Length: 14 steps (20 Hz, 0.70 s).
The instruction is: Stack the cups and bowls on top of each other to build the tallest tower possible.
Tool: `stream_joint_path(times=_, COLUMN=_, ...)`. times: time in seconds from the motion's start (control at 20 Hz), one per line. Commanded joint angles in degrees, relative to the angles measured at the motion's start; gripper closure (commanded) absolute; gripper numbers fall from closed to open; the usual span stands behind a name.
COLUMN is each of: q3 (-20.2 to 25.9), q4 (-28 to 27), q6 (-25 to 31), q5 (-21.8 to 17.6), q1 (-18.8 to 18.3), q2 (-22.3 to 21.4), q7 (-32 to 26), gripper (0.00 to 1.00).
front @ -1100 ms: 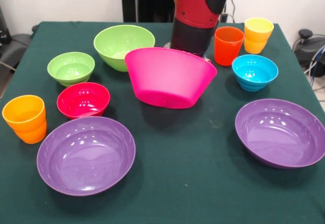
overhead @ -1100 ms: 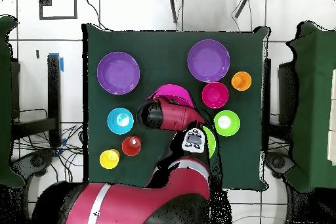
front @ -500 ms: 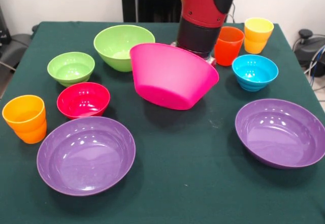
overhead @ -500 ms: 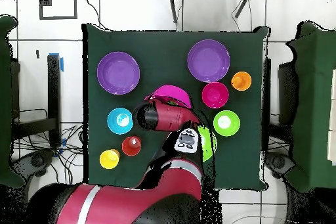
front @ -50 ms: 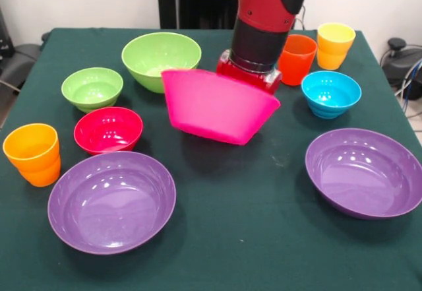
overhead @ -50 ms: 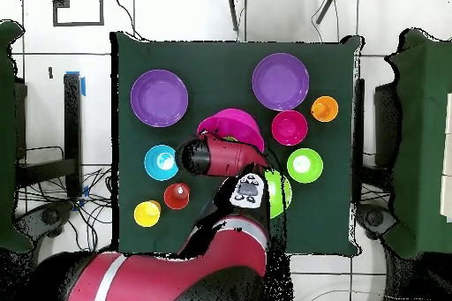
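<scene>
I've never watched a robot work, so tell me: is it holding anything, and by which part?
Yes: the pink bowl sits tilted on the table, held by its far rim, where the gripper meets it.

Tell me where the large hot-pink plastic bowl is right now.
In the front view the large hot-pink plastic bowl sits tilted at table centre below the arm's wrist, between the large light-green bowl and the blue bowl.
</scene>
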Motion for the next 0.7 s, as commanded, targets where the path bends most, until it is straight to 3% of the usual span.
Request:
stream_joint_path(times=0.05, q3=0.56, q4=-2.86, q6=10.89, q5=-3.40, q1=2.06, q2=-4.29, q7=-0.67, gripper=1.00)
stream_joint_path(times=0.45, q3=0.65, q4=-4.32, q6=9.73, q5=-4.09, q1=1.71, q2=-3.65, q7=-0.83, gripper=1.00)
stream_joint_path(times=0.7, q3=1.85, q4=-5.43, q6=5.89, q5=-4.67, q1=0.36, q2=-1.58, q7=-1.33, gripper=1.00)
